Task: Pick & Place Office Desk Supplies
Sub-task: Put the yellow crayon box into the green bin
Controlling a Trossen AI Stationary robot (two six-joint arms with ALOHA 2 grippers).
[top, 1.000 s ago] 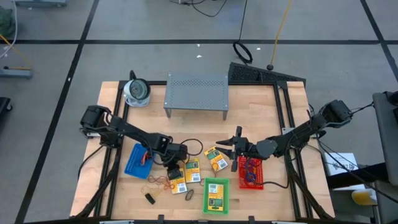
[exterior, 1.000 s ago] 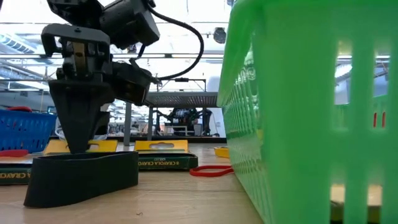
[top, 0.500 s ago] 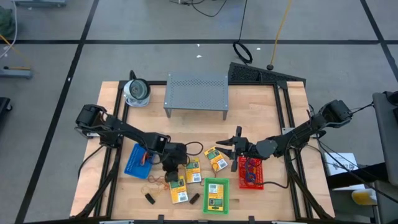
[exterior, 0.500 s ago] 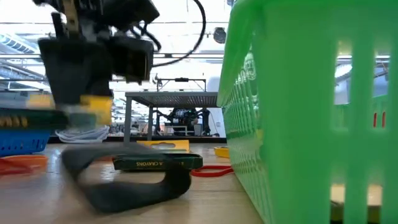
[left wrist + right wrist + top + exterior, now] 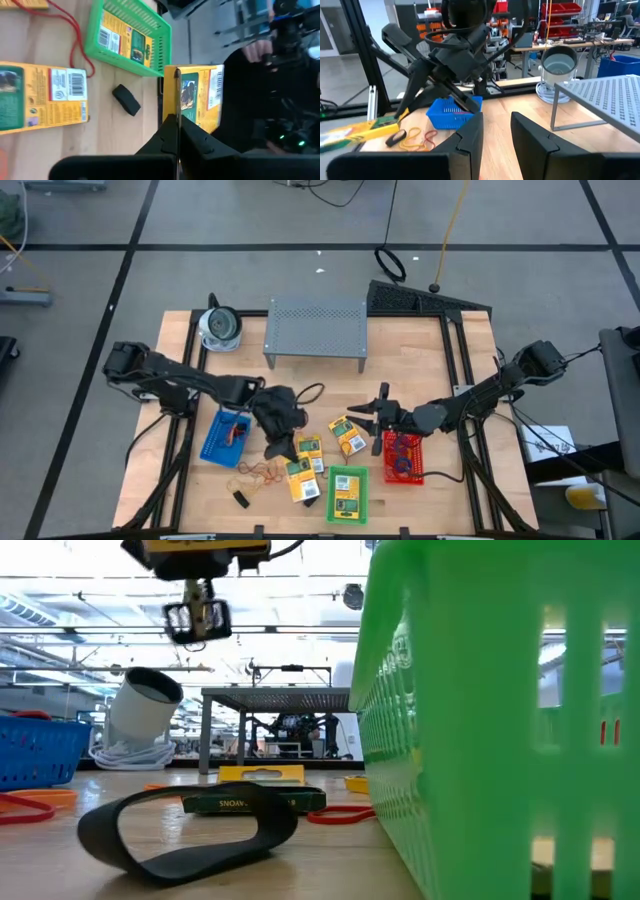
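Observation:
My left gripper (image 5: pixel 177 127) is shut on a yellow-orange crayon box (image 5: pixel 197 97), which hangs in the air over the table's near middle (image 5: pixel 300 478). The low view has this box at its top edge (image 5: pixel 205 548). Two more crayon boxes (image 5: pixel 308 450) (image 5: pixel 348 435) lie flat on the table, and another lies in the green basket (image 5: pixel 347 510). Rubber-band loops (image 5: pixel 258 472) and a black clip (image 5: pixel 241 498) lie near the front edge. My right gripper (image 5: pixel 496 135) hovers open beside the red basket (image 5: pixel 403 457), touching nothing. My left gripper pinches the crayon box by a thin edge at its near end (image 5: pixel 178 107) between its two shut fingers. The fingers slant downward, coming from the table's left. The box sticks out beyond the fingertips, lifted clear of the table, with one broad printed face (image 5: pixel 200 95) showing.
A blue basket (image 5: pixel 222 438) with rubber bands stands at the left. A grey perforated shelf (image 5: pixel 315 330) and a round white-grey object (image 5: pixel 220 327) stand at the back. A black band loop (image 5: pixel 185 830) lies by the green basket.
My left gripper has risen from the table and tipped from pointing steeply down toward level, carrying the crayon box, now lifted clear. The black band loop by the low camera has been shifted and now lies open on its side.

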